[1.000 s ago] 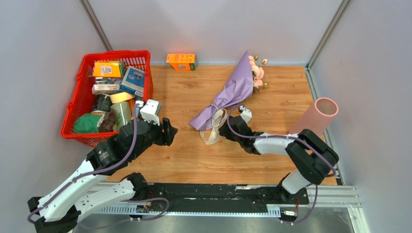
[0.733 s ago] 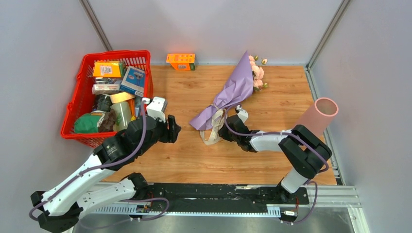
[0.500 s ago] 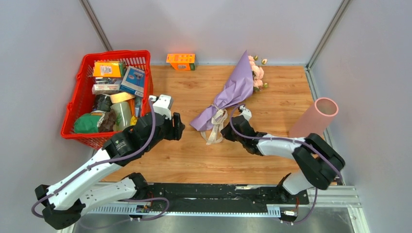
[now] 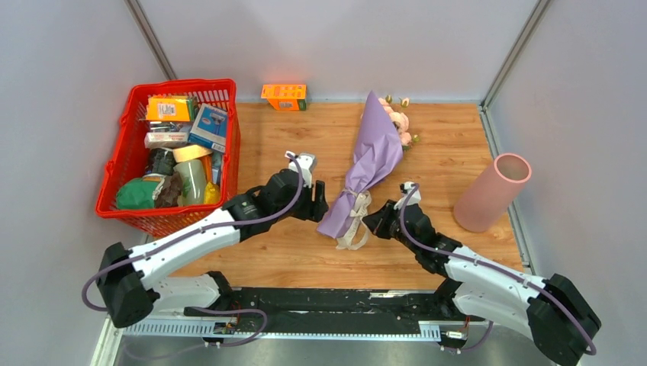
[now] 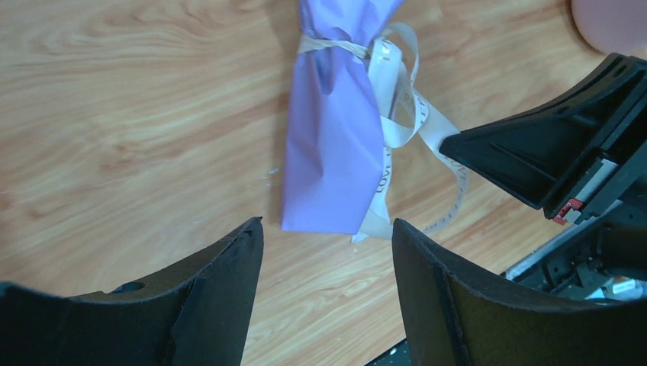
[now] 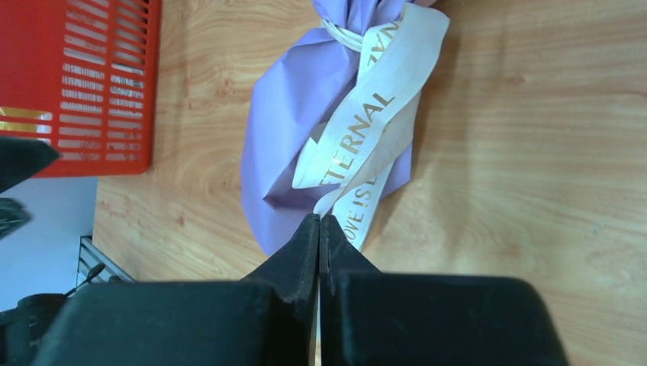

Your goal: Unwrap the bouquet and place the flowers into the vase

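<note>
Starting at the left, a red plastic basket [image 4: 111,197] holds groceries. Next to it the left gripper [image 4: 319,200] has its jaws wide apart, and its wrist view shows the tied foot of the lilac paper-wrapped bouquet [image 4: 374,158] just ahead. Only the overhead view shows the peach-pink blooms [image 4: 397,122]. The right wrist view reveals gold lettering on the cream ribbon [image 6: 370,114], whose tail meets the right gripper [image 6: 319,221], pressed tight together; whether it pinches the ribbon I cannot tell. The matte dusty-pink cylinder vase [image 4: 488,194] sits far right.

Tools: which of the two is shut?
The right tool, fingers pressed together at the end of the cream ribbon; the left tool stands wide open before the bouquet.
</note>
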Controlling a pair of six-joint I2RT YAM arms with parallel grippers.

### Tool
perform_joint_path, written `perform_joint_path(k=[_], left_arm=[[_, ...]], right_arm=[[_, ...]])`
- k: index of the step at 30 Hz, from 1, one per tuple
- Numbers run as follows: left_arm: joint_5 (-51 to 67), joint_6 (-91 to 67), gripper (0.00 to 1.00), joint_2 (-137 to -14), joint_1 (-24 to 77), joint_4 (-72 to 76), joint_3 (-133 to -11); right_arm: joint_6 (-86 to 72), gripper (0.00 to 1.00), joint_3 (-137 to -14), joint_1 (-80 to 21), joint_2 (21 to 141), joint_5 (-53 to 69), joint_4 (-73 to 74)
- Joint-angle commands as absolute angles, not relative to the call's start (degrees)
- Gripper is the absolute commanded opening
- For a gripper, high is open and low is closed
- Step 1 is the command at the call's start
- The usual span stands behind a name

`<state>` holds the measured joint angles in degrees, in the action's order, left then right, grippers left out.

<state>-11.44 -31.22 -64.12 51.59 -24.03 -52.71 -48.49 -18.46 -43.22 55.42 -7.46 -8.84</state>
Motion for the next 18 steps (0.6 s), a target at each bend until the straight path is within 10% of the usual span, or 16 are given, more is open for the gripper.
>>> perform_joint_path(k=[1, 18], left_arm=[[-2.82, -34.27, 0.71, -69.16, 51.94, -11.97, -50.98], [-6.24, -32.78, 0.70, -89.12, 56.78, -0.53, -50.18]], right_arm=[[-49.39, 0.00, -15.74, -43.59, 50.46, -5.71, -7.39], [-52.21, 0.11, -13.01, -43.59, 47.99, -8.61, -1.76]])
